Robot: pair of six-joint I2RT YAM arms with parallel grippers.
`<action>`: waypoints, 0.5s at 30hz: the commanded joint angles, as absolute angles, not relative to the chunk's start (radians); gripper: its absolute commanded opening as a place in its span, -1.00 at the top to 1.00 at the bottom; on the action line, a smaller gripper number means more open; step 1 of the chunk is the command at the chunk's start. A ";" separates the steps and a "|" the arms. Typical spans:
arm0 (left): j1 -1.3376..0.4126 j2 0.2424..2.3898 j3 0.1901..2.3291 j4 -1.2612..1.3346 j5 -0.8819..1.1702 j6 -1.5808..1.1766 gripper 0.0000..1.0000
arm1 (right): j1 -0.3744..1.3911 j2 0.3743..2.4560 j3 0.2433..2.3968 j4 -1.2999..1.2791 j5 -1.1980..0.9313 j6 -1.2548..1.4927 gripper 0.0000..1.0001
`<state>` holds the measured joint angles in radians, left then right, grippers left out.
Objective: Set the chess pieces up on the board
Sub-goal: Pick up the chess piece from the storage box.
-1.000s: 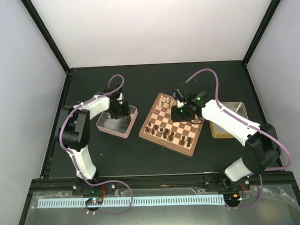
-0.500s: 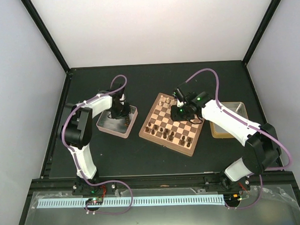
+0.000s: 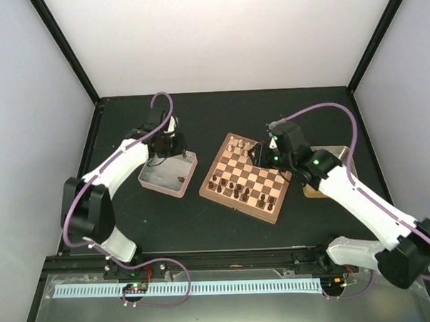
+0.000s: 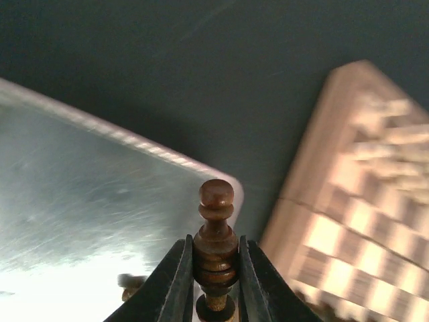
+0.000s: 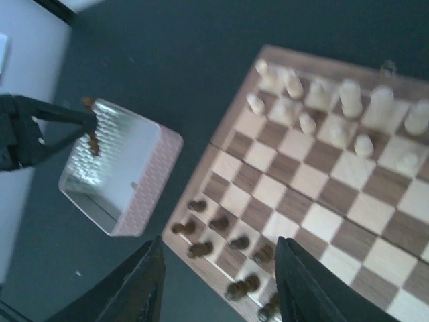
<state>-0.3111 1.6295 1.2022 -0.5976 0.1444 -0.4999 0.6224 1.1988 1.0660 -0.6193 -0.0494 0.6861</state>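
Note:
The board (image 3: pixel 246 178) lies at table centre, with several dark brown chess pieces (image 3: pixel 230 184) along its near rows and cream pieces (image 3: pixel 237 141) at its far edge. My left gripper (image 3: pixel 164 144) is shut on a dark brown chess piece (image 4: pixel 216 240), held above the far corner of the left metal tray (image 3: pixel 159 178). One dark piece (image 3: pixel 181 179) lies in that tray. My right gripper (image 3: pixel 261 153) is open and empty, raised above the board's far right part; its wrist view shows the board (image 5: pixel 315 194) and dark pieces (image 5: pixel 201 228) below.
A second shallow tray (image 3: pixel 331 171) sits right of the board, partly hidden by my right arm. In the right wrist view the left tray (image 5: pixel 120 181) and my left gripper (image 5: pixel 84 124) appear at left. Black frame posts stand at the table's corners.
My left gripper has risen out of the left tray holding a dark piece. My right arm has pulled back and up from the board's middle, toward the right.

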 commanded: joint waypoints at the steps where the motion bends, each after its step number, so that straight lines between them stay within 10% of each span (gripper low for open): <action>1: -0.366 1.538 1.217 -0.493 0.333 -0.442 0.89 | 0.625 1.091 1.037 -0.435 -0.017 0.748 0.00; 15: -0.633 1.348 1.054 -0.057 0.732 -0.218 0.84 | 0.625 1.027 1.136 -0.573 -0.231 0.686 -0.28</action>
<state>-0.5976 1.3930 1.0836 -0.2256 0.6094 -0.3363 0.6224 1.0275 1.0725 -0.5247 -0.1471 0.7273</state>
